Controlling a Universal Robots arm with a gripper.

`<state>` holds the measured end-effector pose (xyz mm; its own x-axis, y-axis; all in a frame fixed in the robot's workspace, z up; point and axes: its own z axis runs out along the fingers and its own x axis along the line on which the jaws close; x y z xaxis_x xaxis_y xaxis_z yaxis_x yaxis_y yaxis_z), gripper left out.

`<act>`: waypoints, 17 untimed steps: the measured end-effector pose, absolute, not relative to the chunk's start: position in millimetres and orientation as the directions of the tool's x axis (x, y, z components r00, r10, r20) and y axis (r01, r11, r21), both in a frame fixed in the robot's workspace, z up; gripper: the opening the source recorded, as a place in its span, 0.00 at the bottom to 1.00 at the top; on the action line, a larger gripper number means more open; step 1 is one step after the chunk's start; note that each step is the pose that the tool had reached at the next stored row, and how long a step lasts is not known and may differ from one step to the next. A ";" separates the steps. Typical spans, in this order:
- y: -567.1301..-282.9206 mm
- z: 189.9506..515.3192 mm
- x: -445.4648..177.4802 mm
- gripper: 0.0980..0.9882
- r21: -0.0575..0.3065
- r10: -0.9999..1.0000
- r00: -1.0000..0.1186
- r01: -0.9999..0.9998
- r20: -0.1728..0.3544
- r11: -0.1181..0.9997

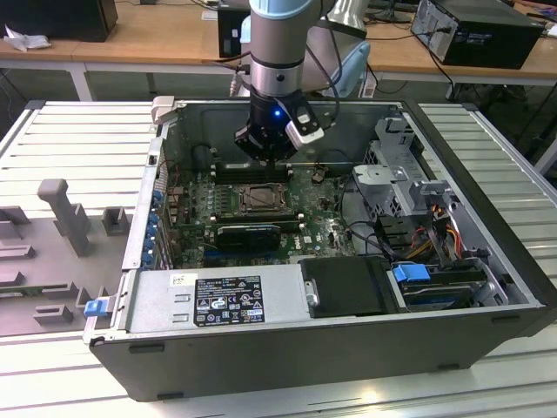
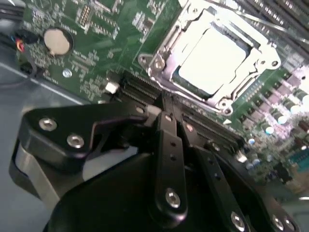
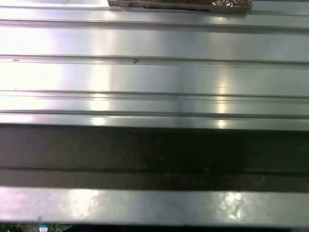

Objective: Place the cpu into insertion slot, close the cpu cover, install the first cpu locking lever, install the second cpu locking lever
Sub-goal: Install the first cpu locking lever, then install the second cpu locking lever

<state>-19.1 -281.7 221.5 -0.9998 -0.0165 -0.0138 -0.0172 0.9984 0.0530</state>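
Second wrist view: cpu (image 2: 216, 60) flat, seemingly under cpu cover (image 2: 169, 36)

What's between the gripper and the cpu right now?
In the second wrist view, long black slots on the green circuit board and the cpu cover edge lie between the gripper and the cpu.

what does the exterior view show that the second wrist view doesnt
Exterior view alone: the whole open computer case on a ribbed metal table, the arm reaching in, and the drive bays and cables at that view's right.

Second wrist view alone: the cpu seated in the slot with the cover closed around it, and a coin battery.

Both: the gripper by the socket and the green board.
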 end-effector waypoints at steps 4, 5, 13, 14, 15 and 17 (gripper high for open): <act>-285.9 221.5 -19.1 0.01 0.053 -0.016 -1.000 -0.017 -0.014 0.998; -286.2 221.5 -19.1 0.01 0.053 -0.016 -1.000 -0.017 -0.014 0.998; -288.5 243.8 -19.1 0.01 0.053 -0.016 -1.000 -0.017 -0.014 0.998; -288.5 248.2 -19.1 0.01 0.053 -0.016 -1.000 -0.017 -0.014 0.998; -288.5 252.5 -19.1 0.01 0.053 -0.016 -1.000 -0.017 -0.014 0.998; -289.0 255.7 -19.0 0.01 0.053 -0.017 -1.000 -0.017 -0.014 0.998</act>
